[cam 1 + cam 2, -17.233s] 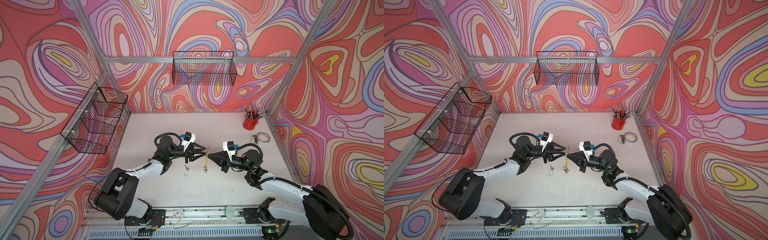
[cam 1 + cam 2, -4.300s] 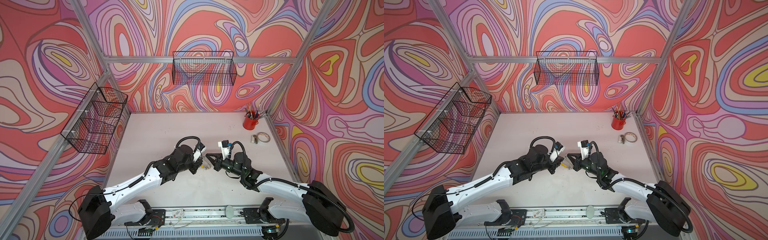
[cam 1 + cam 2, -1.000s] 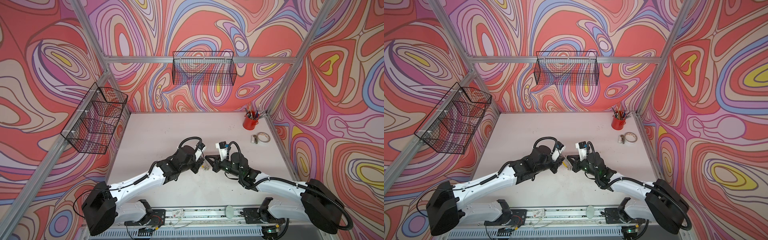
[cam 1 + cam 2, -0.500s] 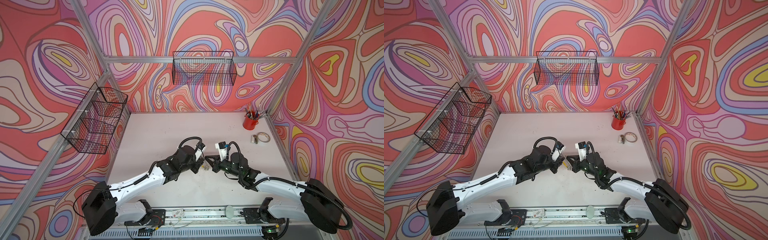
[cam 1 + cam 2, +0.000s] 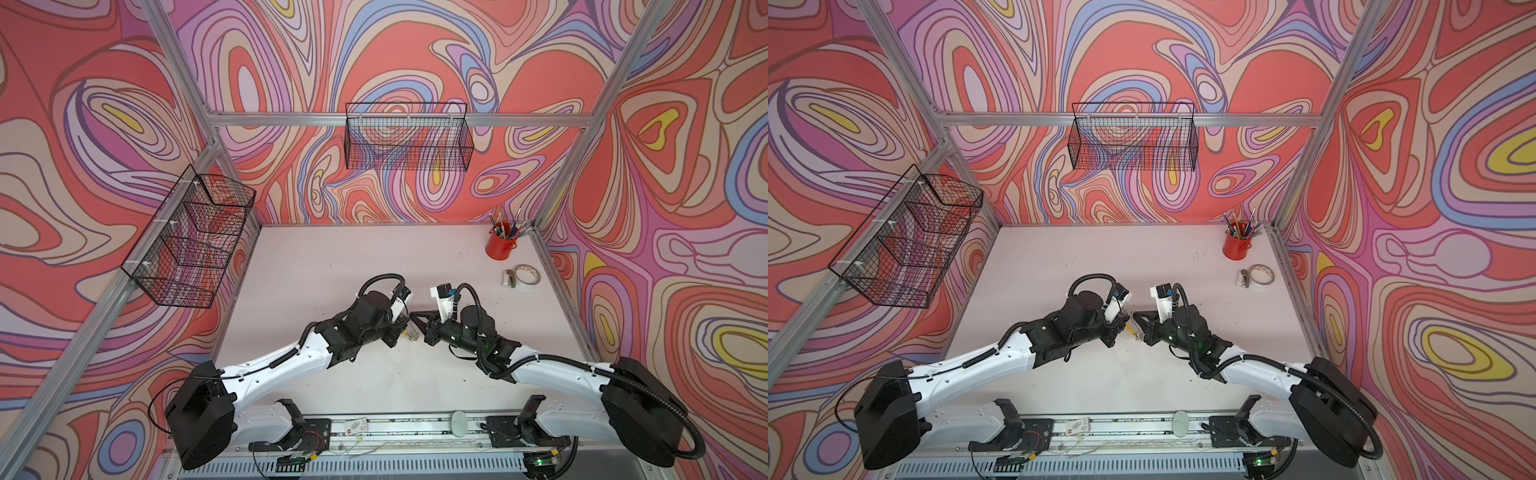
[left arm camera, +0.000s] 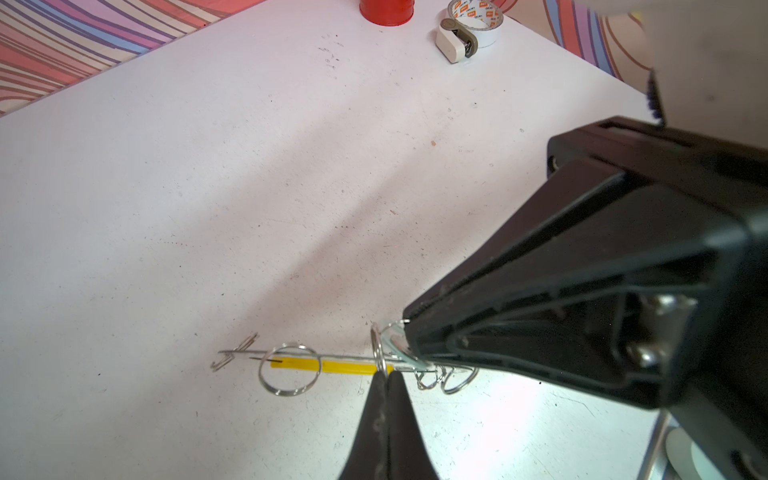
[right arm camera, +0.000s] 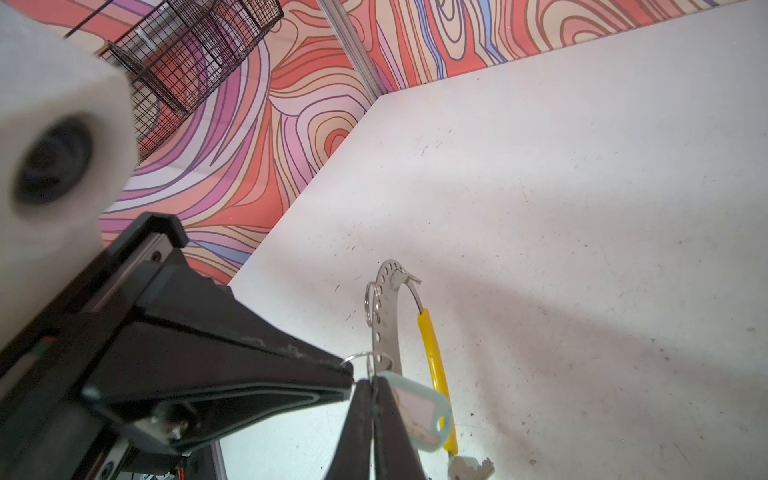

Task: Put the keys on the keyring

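In both top views my two grippers meet tip to tip at mid-table over the keyring (image 5: 411, 334). The right wrist view shows the keyring as a flat grey band with holes (image 7: 386, 316) and a yellow sleeve (image 7: 432, 365). My right gripper (image 7: 372, 380) is shut where that band ends. My left gripper (image 6: 384, 372) is shut on a thin wire ring (image 6: 378, 353) that sits against the keyring. A pale tag (image 7: 419, 409) hangs beside both tips, with a silver key (image 7: 469, 467) below it. Which hole the ring passes through is hidden.
A red cup of pens (image 5: 500, 247) and a whitish tape roll (image 5: 525, 275) stand at the back right. Wire baskets hang on the back wall (image 5: 407, 141) and the left wall (image 5: 191, 237). Loose small wire loops (image 6: 455, 378) dangle from the keyring.
Over the last second both grippers stay shut and almost still. Since 17 seconds ago the left arm has stretched in from farther back, and the key lying on the table no longer shows.
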`<state>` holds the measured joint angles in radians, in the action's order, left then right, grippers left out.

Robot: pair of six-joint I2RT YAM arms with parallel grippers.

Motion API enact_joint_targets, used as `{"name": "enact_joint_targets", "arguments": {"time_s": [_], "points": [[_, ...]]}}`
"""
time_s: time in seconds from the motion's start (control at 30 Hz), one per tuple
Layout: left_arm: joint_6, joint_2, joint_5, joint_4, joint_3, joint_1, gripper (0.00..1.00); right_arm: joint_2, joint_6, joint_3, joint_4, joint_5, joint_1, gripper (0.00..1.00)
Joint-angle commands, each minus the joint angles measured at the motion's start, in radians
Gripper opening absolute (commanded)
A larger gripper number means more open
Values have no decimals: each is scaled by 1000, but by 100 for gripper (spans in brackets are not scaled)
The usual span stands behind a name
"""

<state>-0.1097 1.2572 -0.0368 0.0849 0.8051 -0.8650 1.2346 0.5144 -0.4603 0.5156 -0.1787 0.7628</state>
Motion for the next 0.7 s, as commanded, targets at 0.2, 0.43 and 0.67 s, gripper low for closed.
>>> {"name": "enact_joint_targets", "arguments": {"time_s": [0.2,0.43,0.67], "points": [[-3,-27,-2,-50,-5,-20,0,26,30,-19,3,51,5,0],[-1,-42,40,-80,-25,-28,0,38,47,-17,-6,62,4,0],[-1,-55,60,-103,-46,-34,0,38,61,-12,-18,90,4,0]]}}
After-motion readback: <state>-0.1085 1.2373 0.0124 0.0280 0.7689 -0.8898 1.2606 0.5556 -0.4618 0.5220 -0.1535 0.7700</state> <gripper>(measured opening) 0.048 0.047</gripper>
